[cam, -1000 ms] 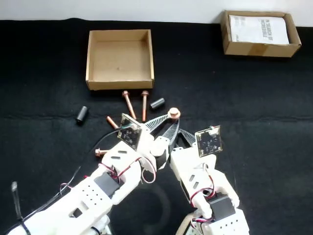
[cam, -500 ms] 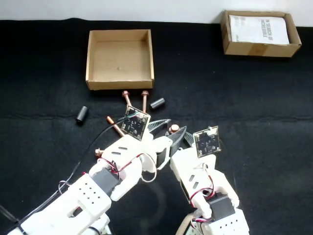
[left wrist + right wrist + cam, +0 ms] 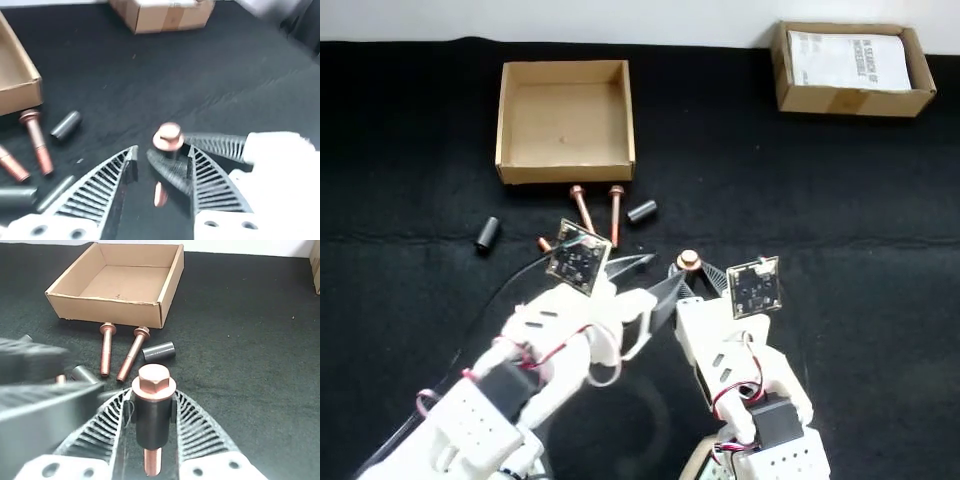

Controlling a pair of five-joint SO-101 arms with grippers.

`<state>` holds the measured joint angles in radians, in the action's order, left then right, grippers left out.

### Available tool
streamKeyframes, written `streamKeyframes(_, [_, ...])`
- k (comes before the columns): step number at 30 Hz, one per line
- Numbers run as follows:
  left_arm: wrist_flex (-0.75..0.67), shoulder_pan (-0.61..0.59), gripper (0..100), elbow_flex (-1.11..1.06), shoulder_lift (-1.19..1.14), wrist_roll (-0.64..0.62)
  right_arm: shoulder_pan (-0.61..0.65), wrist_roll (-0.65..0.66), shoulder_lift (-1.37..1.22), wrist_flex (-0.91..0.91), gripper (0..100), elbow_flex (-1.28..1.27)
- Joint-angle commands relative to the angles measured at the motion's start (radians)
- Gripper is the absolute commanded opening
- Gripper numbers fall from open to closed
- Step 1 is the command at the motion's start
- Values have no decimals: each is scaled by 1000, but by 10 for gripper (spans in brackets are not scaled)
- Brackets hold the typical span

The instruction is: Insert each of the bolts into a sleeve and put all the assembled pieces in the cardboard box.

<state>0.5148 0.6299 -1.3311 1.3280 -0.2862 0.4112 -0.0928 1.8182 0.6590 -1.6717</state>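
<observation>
1. Here's the right pincer [image 3: 152, 407], clamped on a dark sleeve [image 3: 151, 422] with a copper bolt [image 3: 153, 381] seated through it, head up, shank poking out below.
2. The left pincer [image 3: 162, 150] stands part open just to the left of that piece, gripping nothing.
3. It looks assembled to me. Best play: the left backs clear, then the right carries the piece over the cardboard box [image 3: 107, 307] wall and lowers it before letting go.
4. Just in front of that box lie two loose bolts [image 3: 105, 347] and a spare sleeve [image 3: 159, 352].
5. Black cloth covers the desk [image 3: 800, 200], and a second box [image 3: 850, 100] sits well apart at the far corner.
</observation>
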Motion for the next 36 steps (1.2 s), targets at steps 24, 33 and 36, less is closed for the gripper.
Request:
streamKeyframes(24, [621,-854,9,-243,472,150,-22,8,8,1,6,-64])
streamKeyframes(33, [736,-854,9,-268,473,723,-22,8,8,2,6,-70])
streamKeyframes(36, [740,-854,9,-286,473,792,-22,8,8,2,6,-71])
